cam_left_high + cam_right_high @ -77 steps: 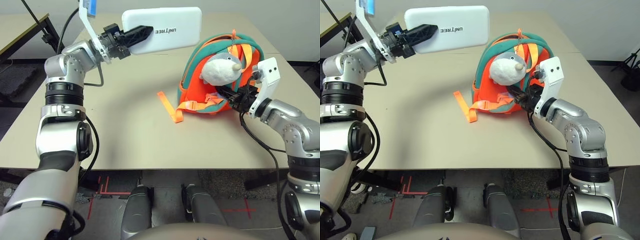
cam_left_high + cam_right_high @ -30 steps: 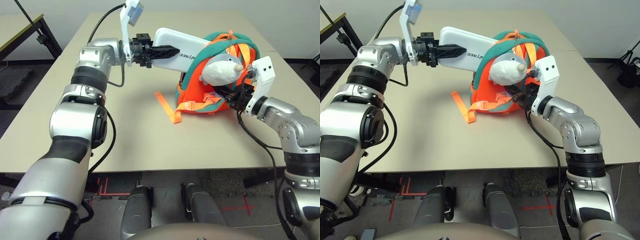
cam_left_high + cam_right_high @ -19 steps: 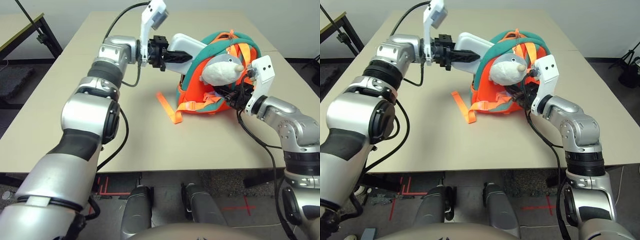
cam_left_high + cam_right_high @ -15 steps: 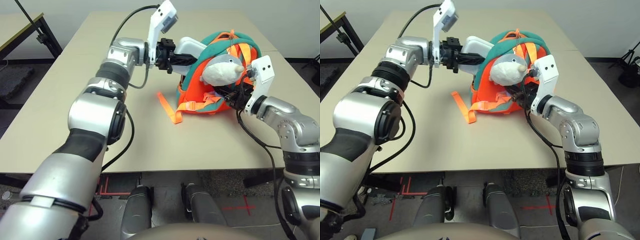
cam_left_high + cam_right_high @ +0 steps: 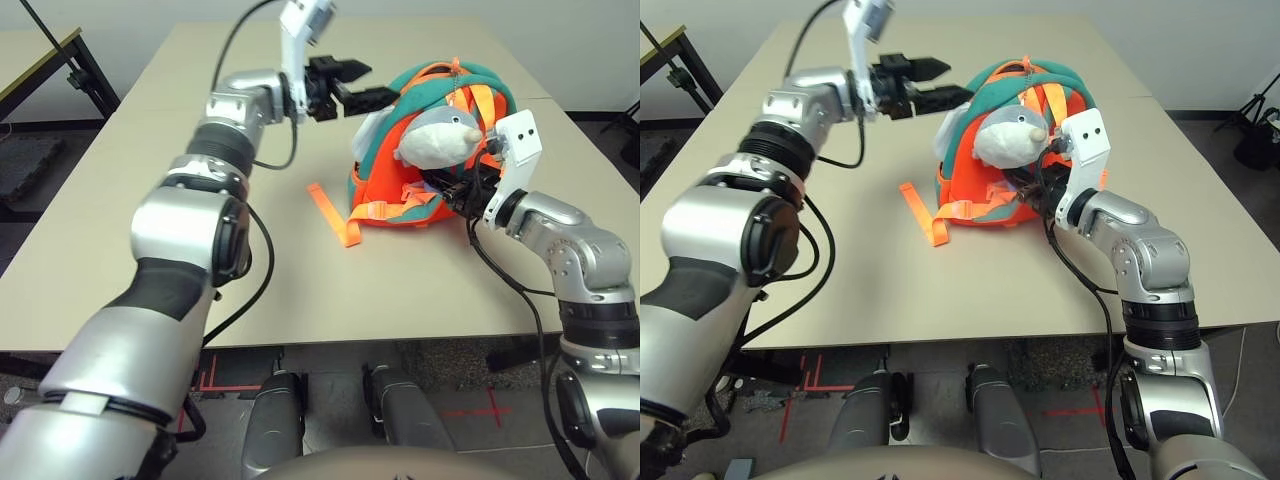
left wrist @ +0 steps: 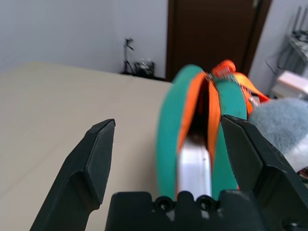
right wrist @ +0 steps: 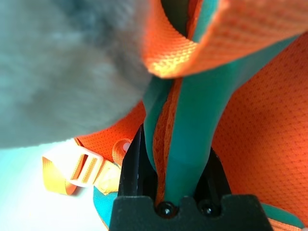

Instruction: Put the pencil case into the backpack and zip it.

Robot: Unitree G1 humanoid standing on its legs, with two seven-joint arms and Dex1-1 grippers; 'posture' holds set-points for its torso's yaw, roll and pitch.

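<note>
The orange backpack [image 5: 400, 195] with teal trim stands on the table, its top opening facing my left arm. The white pencil case [image 6: 194, 163] sits inside that opening; only a small white end [image 5: 371, 126] pokes out. My left gripper [image 5: 366, 82] hovers just outside the opening, open, with nothing between its fingers. My right gripper [image 5: 447, 188] is shut on the backpack's teal trim [image 7: 192, 120] at the near right side, below the grey-white plush animal [image 5: 440, 135].
A loose orange strap [image 5: 336, 215] trails from the backpack onto the tan table [image 5: 300, 290]. A dark-framed second table [image 5: 50, 60] stands off to the far left. The table's right edge runs close behind my right elbow.
My left gripper has let go of the pencil case, opened wide and drawn back slightly. The case has slid deeper into the backpack. The right gripper holds as before.
</note>
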